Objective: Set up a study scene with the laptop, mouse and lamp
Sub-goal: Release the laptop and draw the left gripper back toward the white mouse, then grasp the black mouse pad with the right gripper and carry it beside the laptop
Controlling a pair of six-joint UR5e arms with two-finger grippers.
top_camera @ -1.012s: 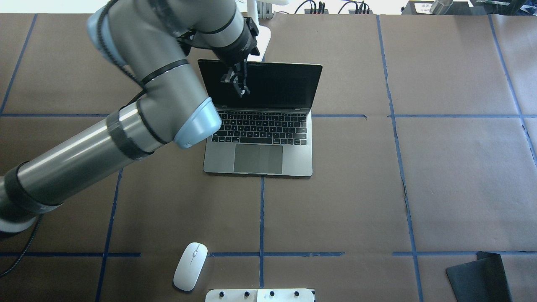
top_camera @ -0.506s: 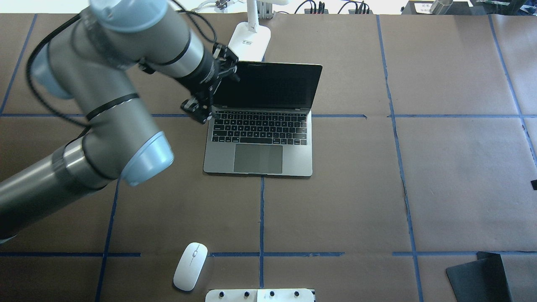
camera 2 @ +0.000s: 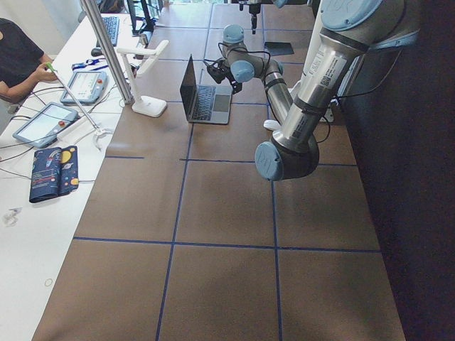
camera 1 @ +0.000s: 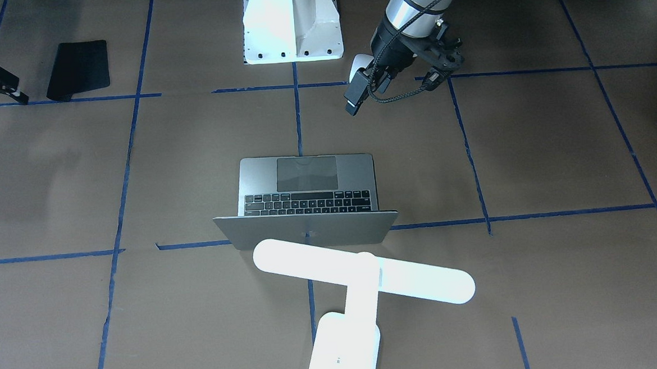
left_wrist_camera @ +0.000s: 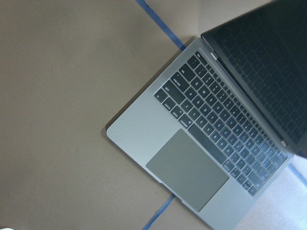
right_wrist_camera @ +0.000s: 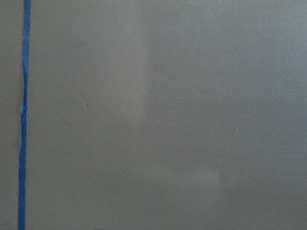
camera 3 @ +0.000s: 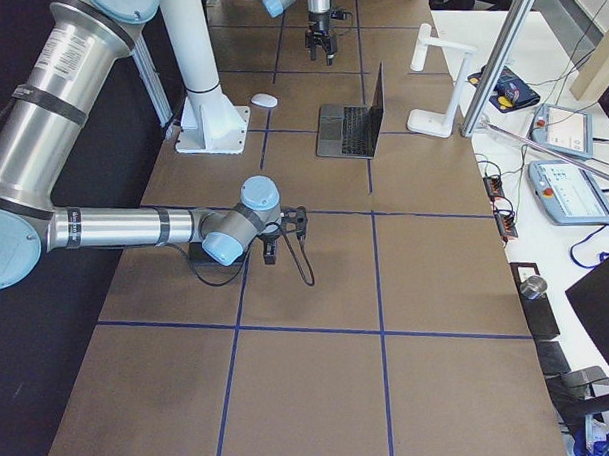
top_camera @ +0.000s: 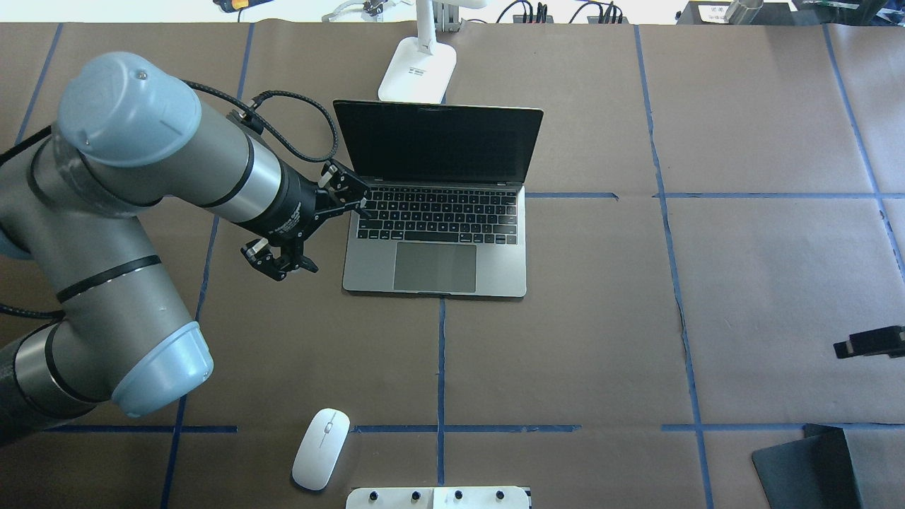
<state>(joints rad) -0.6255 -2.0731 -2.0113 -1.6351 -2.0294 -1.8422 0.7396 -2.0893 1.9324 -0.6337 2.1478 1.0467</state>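
Observation:
The grey laptop stands open mid-table with a dark screen; the left wrist view shows its keyboard and trackpad. Behind its lid stands the white T-shaped lamp, its base at the far table edge. The white mouse lies near the robot's side, and the left arm partly hides it in the front-facing view. My left gripper hovers open and empty beside the laptop's left edge. My right gripper hangs open over bare paper at the robot's right.
A black mat lies at the near right corner. The white bolted pedestal stands at the robot's base. Blue tape lines cross the brown paper. An operator and several control tablets sit beyond the far edge.
My left arm pulled back from above the laptop screen toward the robot and left, now beside the keyboard's left edge. The right gripper has come into the overhead view at the right edge.

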